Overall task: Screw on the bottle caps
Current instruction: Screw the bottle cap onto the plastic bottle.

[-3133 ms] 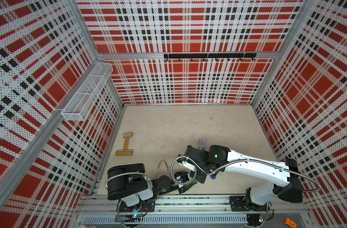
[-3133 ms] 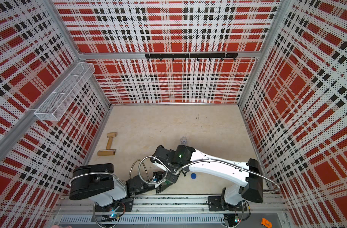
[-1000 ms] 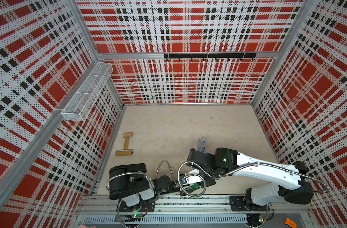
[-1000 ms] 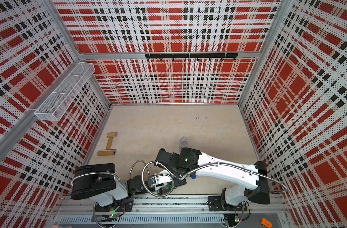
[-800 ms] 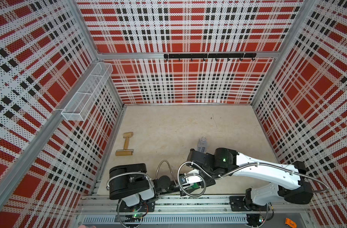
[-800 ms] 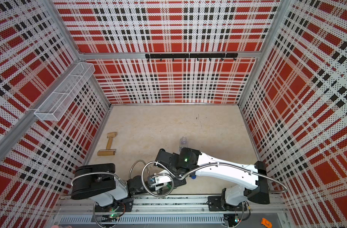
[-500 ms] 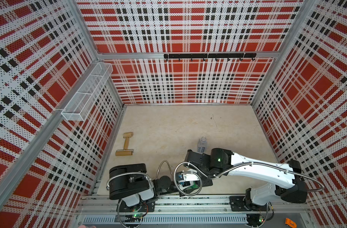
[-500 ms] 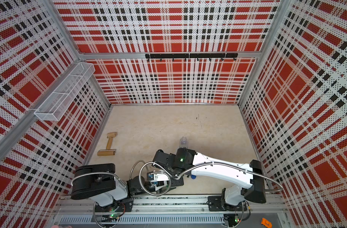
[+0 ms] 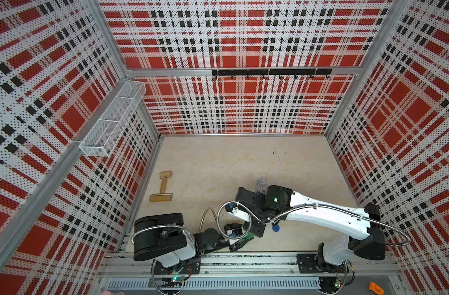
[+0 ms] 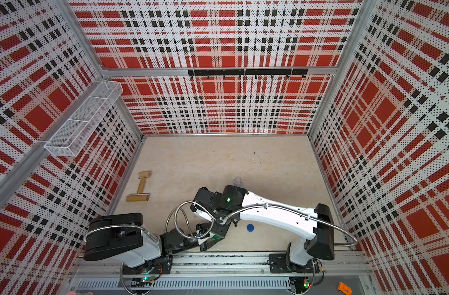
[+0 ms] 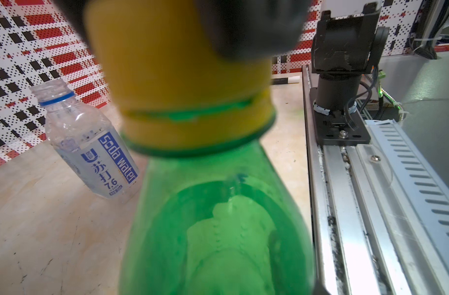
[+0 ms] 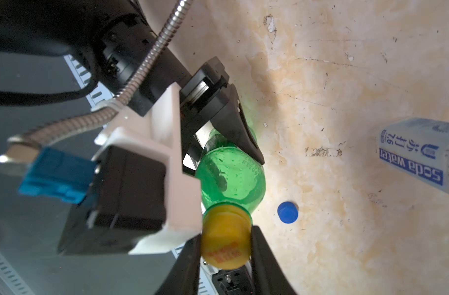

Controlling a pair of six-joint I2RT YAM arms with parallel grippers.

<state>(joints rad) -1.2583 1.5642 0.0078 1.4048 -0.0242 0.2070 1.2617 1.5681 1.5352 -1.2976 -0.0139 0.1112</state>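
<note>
Beige table [image 9: 218, 163], near its front edge: the left gripper [image 12: 226, 143] has its fingers clamped on the green bottle [image 12: 231, 176]. The right gripper [image 12: 225, 245] pinches the yellow cap [image 12: 226, 242] seated on its neck. The blue cap [image 12: 287, 213] lies nearby; the clear bottle [image 11: 90, 145] stands uncapped farther back.

In both top views the right arm [image 9: 320, 215] hides nearly all of the green bottle [image 9: 248, 239] and the near part of the clear bottle [image 9: 262, 181]. The left wrist view shows the yellow cap [image 11: 182, 76] blurred, its top cut off. The right wrist view crops the clear bottle at the edge.
</note>
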